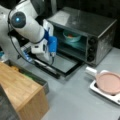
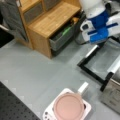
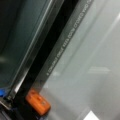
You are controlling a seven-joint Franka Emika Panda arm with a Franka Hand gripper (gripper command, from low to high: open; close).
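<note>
Front views come before the wrist view: in a front view the gripper [image 1: 51, 53] hangs from the white arm [image 1: 25, 22] over the far side of the toaster oven's [image 1: 85, 32] open door [image 1: 61, 63], which lies flat on the grey table [image 1: 75, 100]; whether the fingers are apart or together cannot be told. Inside the oven sits a teal bowl [image 1: 71, 36] with something red in it. Toward this view's right a pink pan [image 1: 108, 82] rests on a white hotplate [image 1: 96, 88], and a wooden cabinet [image 1: 20, 92] fills the bottom left. In a front view from the opposite side, the gripper [image 2: 100, 37], with its blue body, is at the top right above the door's dark frame [image 2: 91, 70]; the cabinet [image 2: 50, 20] with an open drawer [image 2: 62, 37] stands to the left, and the pan [image 2: 68, 107] sits on its hotplate [image 2: 47, 115] at the bottom. Wrist view shows the door's glass [image 3: 85, 70] close up, a line of white print [image 3: 67, 40] along its dark border, and an orange piece [image 3: 37, 102] at the lower left.
</note>
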